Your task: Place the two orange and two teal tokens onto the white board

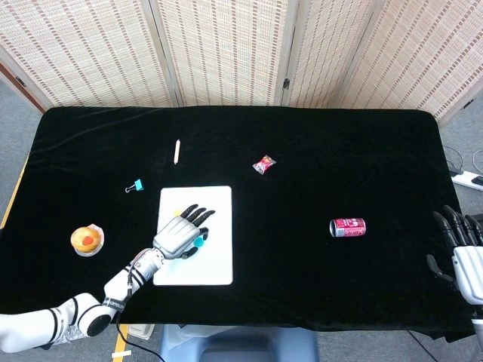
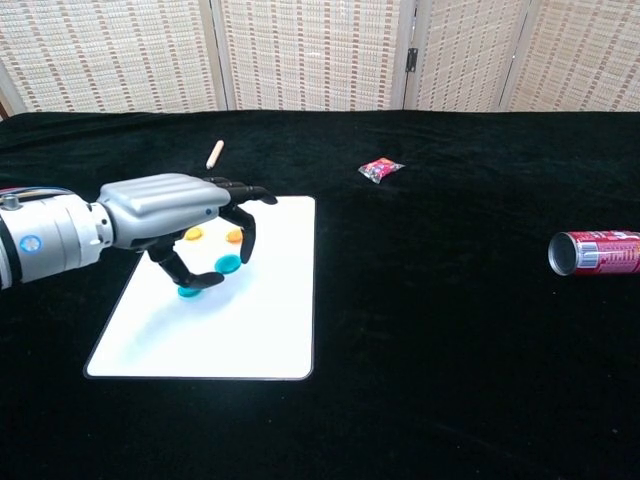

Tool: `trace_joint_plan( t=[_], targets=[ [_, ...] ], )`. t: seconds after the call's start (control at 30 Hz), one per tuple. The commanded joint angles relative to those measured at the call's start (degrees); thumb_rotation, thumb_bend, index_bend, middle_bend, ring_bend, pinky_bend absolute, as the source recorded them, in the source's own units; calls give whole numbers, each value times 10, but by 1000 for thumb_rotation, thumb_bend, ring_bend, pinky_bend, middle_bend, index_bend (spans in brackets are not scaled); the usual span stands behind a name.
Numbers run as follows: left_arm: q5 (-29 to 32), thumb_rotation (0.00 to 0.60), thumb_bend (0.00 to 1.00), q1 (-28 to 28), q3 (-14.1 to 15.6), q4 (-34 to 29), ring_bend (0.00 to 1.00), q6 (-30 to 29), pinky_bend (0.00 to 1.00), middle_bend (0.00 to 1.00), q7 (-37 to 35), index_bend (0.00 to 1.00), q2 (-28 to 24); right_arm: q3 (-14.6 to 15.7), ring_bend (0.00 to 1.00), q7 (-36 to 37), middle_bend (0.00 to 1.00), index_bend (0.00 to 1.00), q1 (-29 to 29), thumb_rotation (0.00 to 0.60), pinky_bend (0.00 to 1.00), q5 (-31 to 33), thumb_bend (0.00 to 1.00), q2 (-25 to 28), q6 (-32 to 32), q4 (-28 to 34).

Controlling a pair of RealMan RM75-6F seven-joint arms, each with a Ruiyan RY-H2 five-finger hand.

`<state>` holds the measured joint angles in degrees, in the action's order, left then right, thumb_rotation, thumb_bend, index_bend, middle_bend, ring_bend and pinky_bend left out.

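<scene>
A teal token (image 2: 227, 264) is pinched by the left hand (image 2: 185, 215) above the white board (image 2: 260, 320). Two orange tokens (image 2: 234, 236) & another teal token (image 2: 187, 291) are seen on the board. Right hand (image 1: 462, 249) is kept at table edge, fingers apart, nothing held.

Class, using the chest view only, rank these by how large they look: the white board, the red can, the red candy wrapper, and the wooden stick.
1. white board
2. red can
3. red candy wrapper
4. wooden stick
</scene>
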<state>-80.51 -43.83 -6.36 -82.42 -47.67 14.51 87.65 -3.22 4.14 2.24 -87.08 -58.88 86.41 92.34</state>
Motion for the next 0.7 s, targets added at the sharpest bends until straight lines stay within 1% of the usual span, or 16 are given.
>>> trace_joint_plan(
  t=[0.03, 0.27, 0.57, 0.63, 0.7],
  targets=[
    [13, 600, 476, -5, 2, 2, 0, 6, 0, 60, 11, 482, 8, 0, 0, 0, 0, 0, 0, 600, 0, 1, 439, 0, -1, 0],
    [42, 600, 476, -15, 2, 11, 0, 18, 0, 60, 32, 473, 22, 0, 0, 1, 0, 0, 0, 600, 0, 0, 438, -1, 0, -1],
    [61, 600, 475, -21, 7, 16, 0, 19, 0, 60, 48, 461, 27, 0, 0, 2, 0, 0, -1, 600, 0, 2, 438, -1, -1, -3],
    [65, 600, 475, -22, 9, 13, 0, 21, 0, 60, 50, 438, 24, 0, 0, 3, 0, 0, -1, 600, 0, 3, 438, -2, -1, -3],
    [69, 600, 473, -22, 10, 6, 0, 24, 0, 59, 47, 389, 21, 0, 0, 3, 0, 0, -1, 600, 0, 3, 438, -2, -1, -4]
  ],
)
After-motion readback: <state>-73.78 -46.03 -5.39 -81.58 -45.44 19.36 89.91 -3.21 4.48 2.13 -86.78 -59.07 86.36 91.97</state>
